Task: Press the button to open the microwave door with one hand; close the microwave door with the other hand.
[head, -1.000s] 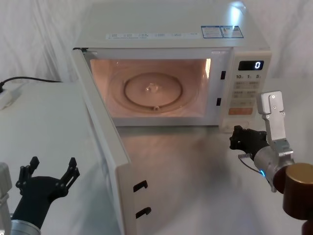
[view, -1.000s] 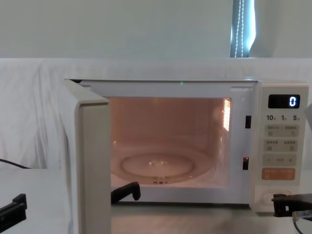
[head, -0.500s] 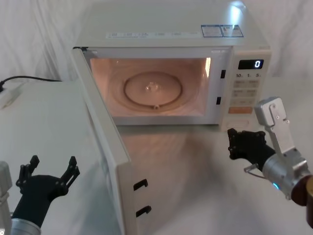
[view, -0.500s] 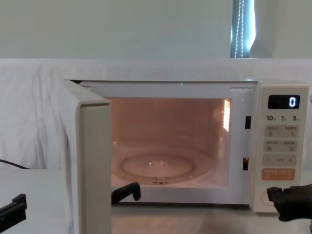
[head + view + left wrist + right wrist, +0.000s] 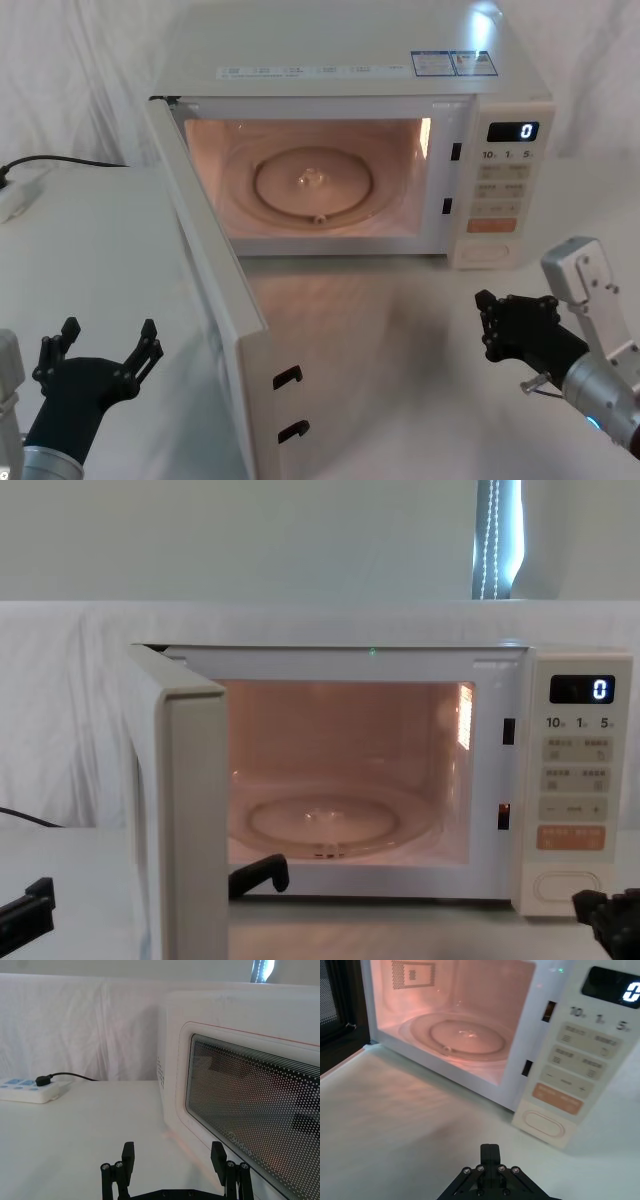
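White cloth covers the table and hangs as a backdrop behind the microwave, which sits toward the far middle of the surface. Its door stands wide open, swung out toward the robot on the left side, with 2 black latch hooks showing on its free edge. From the left wrist view the outer face of the door shows its dark dotted glass window. Inside, the cavity glows pinkish and the round glass turntable lies flat on the floor.

On the control panel the display reads 0. Below the orange key, the wide cream button sits at the bottom of the panel, with nothing touching it.

At the lower right of the head view, the right gripper hangs above the table, in front of the panel and well apart from the button; its black fingers are pressed together, as the right wrist view also shows. At the lower left, the left gripper hovers low beside the outer face of the open door, fingers spread wide and holding nothing. A white power strip with a black plug lies at the far left of the table.
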You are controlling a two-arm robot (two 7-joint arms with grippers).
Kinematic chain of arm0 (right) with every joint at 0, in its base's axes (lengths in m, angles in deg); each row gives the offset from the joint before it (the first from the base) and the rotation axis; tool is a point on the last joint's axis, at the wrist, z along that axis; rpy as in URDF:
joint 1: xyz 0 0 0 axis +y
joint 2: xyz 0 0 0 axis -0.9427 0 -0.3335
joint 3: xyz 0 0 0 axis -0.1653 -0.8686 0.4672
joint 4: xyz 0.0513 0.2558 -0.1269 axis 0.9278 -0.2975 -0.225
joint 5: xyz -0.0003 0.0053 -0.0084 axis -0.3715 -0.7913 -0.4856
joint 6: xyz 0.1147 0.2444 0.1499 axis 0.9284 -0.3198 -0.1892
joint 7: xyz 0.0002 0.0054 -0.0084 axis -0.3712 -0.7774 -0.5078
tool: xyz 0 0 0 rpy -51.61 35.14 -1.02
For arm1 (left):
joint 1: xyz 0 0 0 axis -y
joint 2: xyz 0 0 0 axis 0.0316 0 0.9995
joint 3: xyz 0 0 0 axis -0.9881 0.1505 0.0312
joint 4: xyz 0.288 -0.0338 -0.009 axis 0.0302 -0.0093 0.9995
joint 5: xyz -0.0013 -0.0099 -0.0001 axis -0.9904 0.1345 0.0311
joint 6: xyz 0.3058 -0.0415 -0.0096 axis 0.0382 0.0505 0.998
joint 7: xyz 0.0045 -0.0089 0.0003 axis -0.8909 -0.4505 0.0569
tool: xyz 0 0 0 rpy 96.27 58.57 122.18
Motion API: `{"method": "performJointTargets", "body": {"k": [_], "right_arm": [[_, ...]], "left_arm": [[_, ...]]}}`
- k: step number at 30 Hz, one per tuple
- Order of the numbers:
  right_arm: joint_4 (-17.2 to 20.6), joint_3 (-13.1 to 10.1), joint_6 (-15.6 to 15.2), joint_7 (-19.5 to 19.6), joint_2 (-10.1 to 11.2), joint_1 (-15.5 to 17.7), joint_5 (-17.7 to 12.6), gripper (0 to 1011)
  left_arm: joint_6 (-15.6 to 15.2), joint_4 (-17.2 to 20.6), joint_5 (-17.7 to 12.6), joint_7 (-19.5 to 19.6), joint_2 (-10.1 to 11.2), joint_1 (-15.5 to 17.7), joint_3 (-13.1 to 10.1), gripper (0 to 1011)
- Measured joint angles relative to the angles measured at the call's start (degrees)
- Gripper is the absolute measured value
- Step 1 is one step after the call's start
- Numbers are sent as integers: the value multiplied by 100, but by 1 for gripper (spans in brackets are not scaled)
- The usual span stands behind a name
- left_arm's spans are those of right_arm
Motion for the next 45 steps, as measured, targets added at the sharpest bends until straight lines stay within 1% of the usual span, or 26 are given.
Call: {"method": "performJointTargets", "body": {"k": [6,8,12,15,45], "right_arm": [[127,-128,232,181,-9,259,-216,0],[164,-190,382,276,-42,376,-341,0],[188,-258,564,385,-109,492,-493,0],[191,-281,632,428,-136,530,-551,0],[191,-233,582,397,-96,493,-499,0]], "left_arm": [[0,0,0,0,0,0,0,1001],[0,0,0,0,0,0,0,1001],[0,0,0,0,0,0,0,1001],[0,0,0,0,0,0,0,1001],[0,0,0,0,0,0,0,1001]]}}
